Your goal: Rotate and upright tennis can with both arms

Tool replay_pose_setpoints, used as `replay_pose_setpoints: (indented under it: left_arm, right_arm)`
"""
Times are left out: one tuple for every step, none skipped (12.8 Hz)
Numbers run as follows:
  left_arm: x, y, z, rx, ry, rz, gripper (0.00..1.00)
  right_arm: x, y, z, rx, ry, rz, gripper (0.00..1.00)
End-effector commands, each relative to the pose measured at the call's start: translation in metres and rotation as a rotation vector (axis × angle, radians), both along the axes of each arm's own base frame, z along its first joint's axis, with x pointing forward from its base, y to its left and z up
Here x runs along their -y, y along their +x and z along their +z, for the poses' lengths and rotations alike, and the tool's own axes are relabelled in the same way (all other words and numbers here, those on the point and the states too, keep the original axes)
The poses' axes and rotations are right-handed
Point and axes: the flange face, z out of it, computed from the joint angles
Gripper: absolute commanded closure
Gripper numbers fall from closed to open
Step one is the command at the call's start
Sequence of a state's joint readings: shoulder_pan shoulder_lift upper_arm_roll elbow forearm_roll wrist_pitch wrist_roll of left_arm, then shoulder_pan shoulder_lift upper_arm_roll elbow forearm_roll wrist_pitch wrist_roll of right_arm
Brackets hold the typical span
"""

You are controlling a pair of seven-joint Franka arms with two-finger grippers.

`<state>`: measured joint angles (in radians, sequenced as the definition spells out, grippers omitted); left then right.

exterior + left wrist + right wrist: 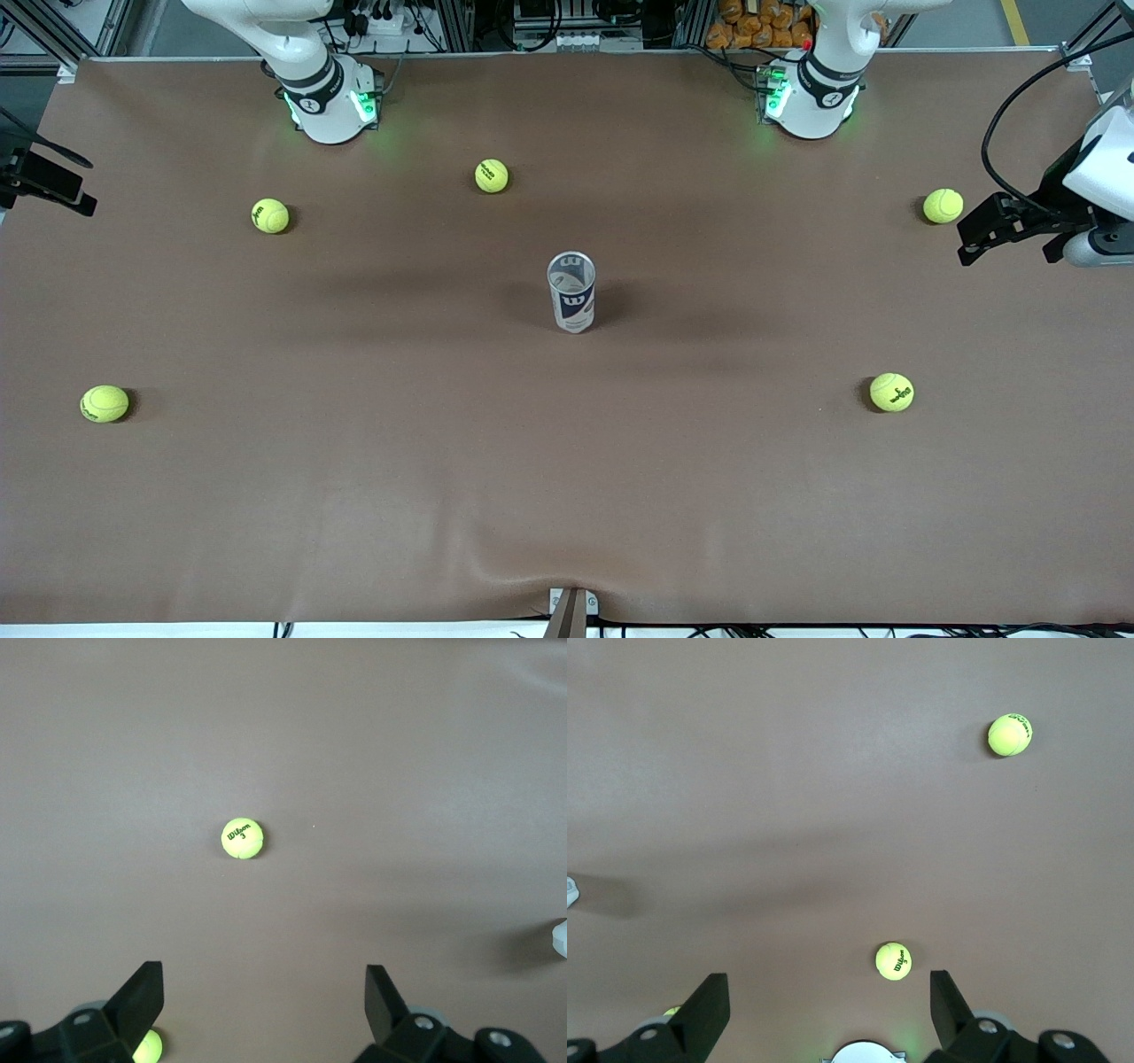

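The tennis can (pixel 571 292) stands upright in the middle of the table, open silvery rim up, with the dark "W" label toward the front camera. A sliver of it shows at the edge of the left wrist view (pixel 560 937) and of the right wrist view (pixel 570 890). My left gripper (pixel 1005 237) hangs open and empty over the left arm's end of the table, well away from the can; its fingers (pixel 142 992) stand wide apart. My right gripper (pixel 49 184) hangs open and empty over the right arm's end; its fingers (pixel 709 997) are also wide apart.
Several yellow-green tennis balls lie scattered on the brown mat: near the right arm's base (pixel 270 215), midway between the bases (pixel 492 175), near the left gripper (pixel 943 206), and two nearer the front camera (pixel 104 403) (pixel 891 392). The arm bases (pixel 332 102) (pixel 811 97) glow green.
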<state>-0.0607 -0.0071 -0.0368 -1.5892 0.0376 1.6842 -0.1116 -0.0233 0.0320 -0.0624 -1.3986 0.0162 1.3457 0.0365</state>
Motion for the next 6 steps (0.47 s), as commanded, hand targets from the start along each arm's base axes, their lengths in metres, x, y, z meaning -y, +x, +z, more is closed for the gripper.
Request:
replay_pose_setpoints:
  left_arm:
    - [0.003, -0.0043, -0.0003, -0.048, -0.078, -0.008, 0.0]
    - [-0.0022, -0.0048, -0.0011, -0.058, -0.092, -0.006, 0.0]
    - [-0.0032, -0.0054, -0.0005, -0.06, -0.1, -0.004, 0.0]
    - [-0.0032, -0.0064, -0.0014, -0.069, -0.099, -0.004, 0.0]
    - [-0.0032, -0.0061, -0.0024, -0.072, -0.099, -0.005, 0.0]
    - [-0.0032, -0.0061, -0.0024, -0.072, -0.099, -0.007, 0.0]
  right_arm:
    - [-0.0018, 0.0, 0.0038, 0.007, -0.014, -0.016, 0.0]
    - [-0.001, -0.0001, 0.0038, 0.007, -0.014, -0.017, 0.0]
    - [-0.0003, -0.0001, 0.0038, 0.007, -0.012, -0.019, 0.0]
    - [-0.0003, 0.0, 0.0046, 0.01, -0.012, -0.019, 0.0]
    - [-0.0003, 0.0002, 0.0047, 0.011, -0.013, -0.023, 0.0]
    - [0.002, 0.0003, 0.0061, 0.021, -0.012, -0.029, 0.0]
